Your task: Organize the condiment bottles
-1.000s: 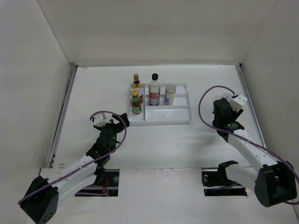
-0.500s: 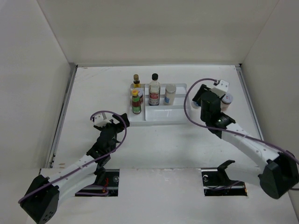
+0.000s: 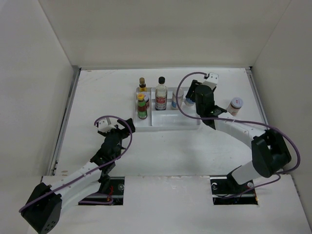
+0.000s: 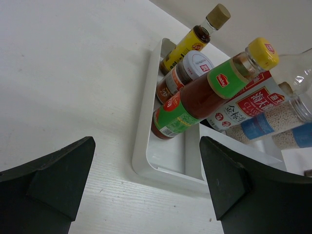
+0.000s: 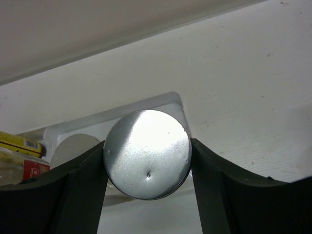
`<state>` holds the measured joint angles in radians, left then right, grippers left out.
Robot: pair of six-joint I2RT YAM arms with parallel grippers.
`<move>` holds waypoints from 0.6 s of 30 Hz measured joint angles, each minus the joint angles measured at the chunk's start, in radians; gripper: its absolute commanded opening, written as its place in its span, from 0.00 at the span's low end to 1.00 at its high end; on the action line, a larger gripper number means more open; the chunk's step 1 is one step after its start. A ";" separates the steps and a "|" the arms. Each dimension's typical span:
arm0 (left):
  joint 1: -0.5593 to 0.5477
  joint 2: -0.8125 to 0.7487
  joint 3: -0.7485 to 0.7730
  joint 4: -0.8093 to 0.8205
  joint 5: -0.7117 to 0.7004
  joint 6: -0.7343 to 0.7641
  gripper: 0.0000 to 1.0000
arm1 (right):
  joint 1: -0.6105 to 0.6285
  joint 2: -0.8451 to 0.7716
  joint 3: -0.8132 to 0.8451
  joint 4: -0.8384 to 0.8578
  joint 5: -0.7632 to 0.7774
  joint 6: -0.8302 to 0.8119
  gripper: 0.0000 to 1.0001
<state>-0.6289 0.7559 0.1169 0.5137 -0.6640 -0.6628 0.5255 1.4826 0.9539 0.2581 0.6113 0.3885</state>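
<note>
Swung in from the right of the white table [image 3: 97, 92], hovers a short round silver-lidded jar [image 5: 147, 153], clamped in the right gripper [image 5: 147, 145], above the white divided plastic tray [image 3: 175, 120], likely to group it with the condiment bottles [image 4: 204, 92] standing there, with the left gripper [image 4: 146, 141] gaping empty nearby.

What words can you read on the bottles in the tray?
"CL..." on the tall bottle, on its red-and-white label beside Chinese characters; the rest is hidden.
On the green-labelled bottle: a small red logo, too small to read.
On the yellow bottle: print too blurred to read.
On the short jar in front of it: lid logo too small to read.
On the silver-lidded jar in the right hand: bare lid, no words.
</note>
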 measured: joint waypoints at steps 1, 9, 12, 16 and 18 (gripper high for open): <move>0.000 0.000 0.000 0.000 0.000 0.000 0.90 | 0.000 0.008 0.000 0.005 -0.001 0.000 0.55; 0.000 0.005 0.000 0.000 0.000 0.000 0.90 | 0.000 0.113 0.000 0.016 0.013 -0.011 0.57; 0.000 0.005 0.000 0.002 0.000 0.000 0.90 | 0.005 0.143 0.001 0.041 0.034 -0.028 0.72; 0.000 0.005 0.000 0.006 0.000 0.000 0.90 | 0.019 0.146 0.001 0.066 0.061 -0.042 0.86; 0.000 0.005 0.000 0.006 0.001 0.000 0.90 | 0.024 0.138 0.001 0.070 0.069 -0.045 0.89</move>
<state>-0.6289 0.7612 0.1169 0.5198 -0.6632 -0.6628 0.5499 1.6211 0.9550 0.3279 0.6807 0.3431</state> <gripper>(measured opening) 0.895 0.863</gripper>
